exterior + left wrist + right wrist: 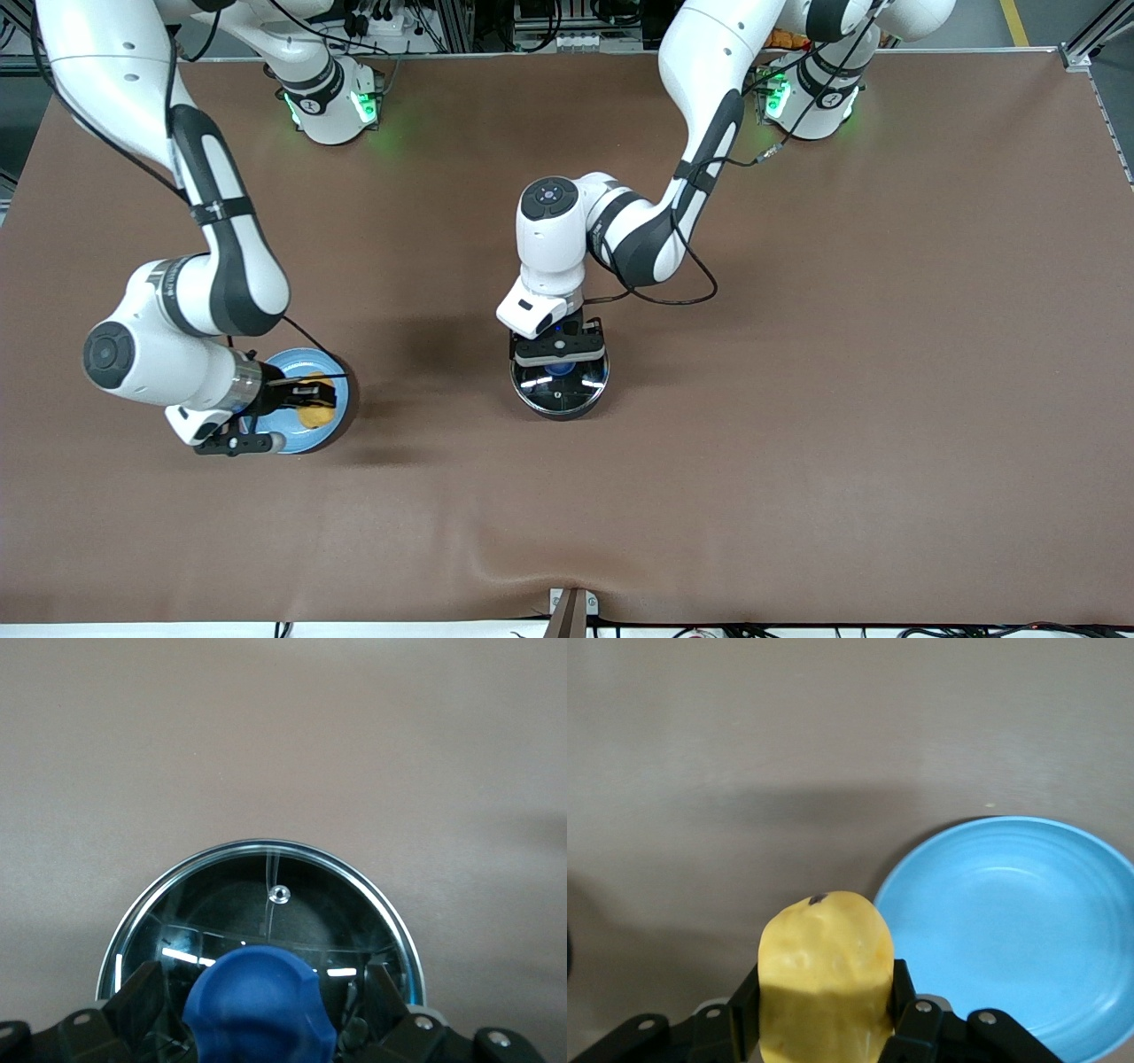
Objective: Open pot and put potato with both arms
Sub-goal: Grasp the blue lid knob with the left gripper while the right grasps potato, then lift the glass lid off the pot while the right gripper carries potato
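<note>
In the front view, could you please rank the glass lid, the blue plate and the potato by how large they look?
1. The blue plate and the glass lid look about alike; arms cover part of each, so I won't rank them.
2. The potato, gripped by the right gripper over the plate, is clearly smallest.

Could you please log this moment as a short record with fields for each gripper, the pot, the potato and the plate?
left gripper: over the pot, fingers open on either side of the blue lid knob
right gripper: over the plate, shut on the potato
pot: mid-table, glass lid on
potato: held, lifted above the plate
plate: light blue, toward the right arm's end of the table
</note>
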